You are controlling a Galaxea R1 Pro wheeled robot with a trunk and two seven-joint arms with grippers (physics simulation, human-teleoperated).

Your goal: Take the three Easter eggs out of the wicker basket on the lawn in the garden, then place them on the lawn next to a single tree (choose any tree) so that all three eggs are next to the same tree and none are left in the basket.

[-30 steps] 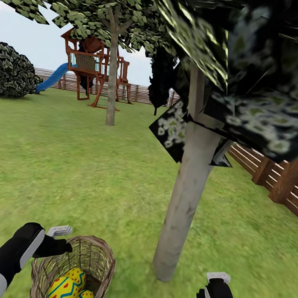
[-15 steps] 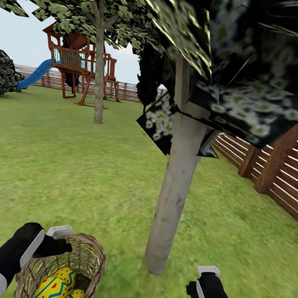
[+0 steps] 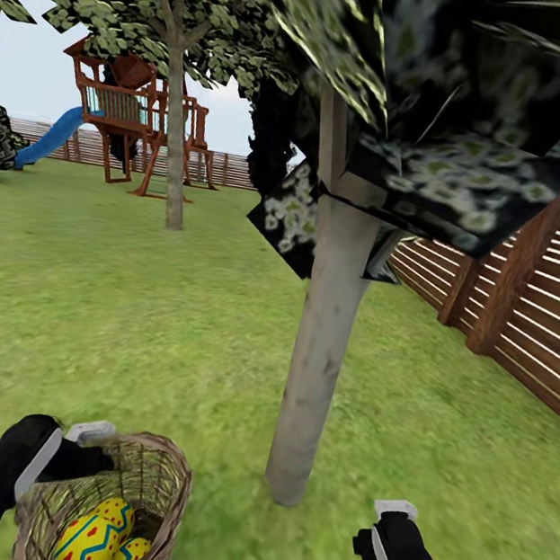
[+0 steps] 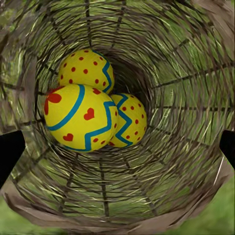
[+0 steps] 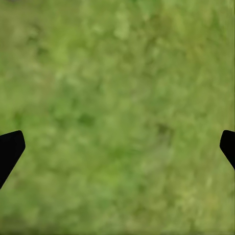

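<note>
Left wrist view, three eggs (image 4: pixel 93 110) inside wicker basket (image 4: pixel 186 98)

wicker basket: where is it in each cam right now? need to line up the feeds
Head view: wicker basket at the lower left, at the left gripper, just left of the tree trunk's base.
Left wrist view: camera looks down into the basket; its woven wall rings the three Easter eggs.
Right wrist view: basket not in it, just lawn between the fingertips.
Shared landmark: the eggs, seen in the head and left wrist views.
</note>
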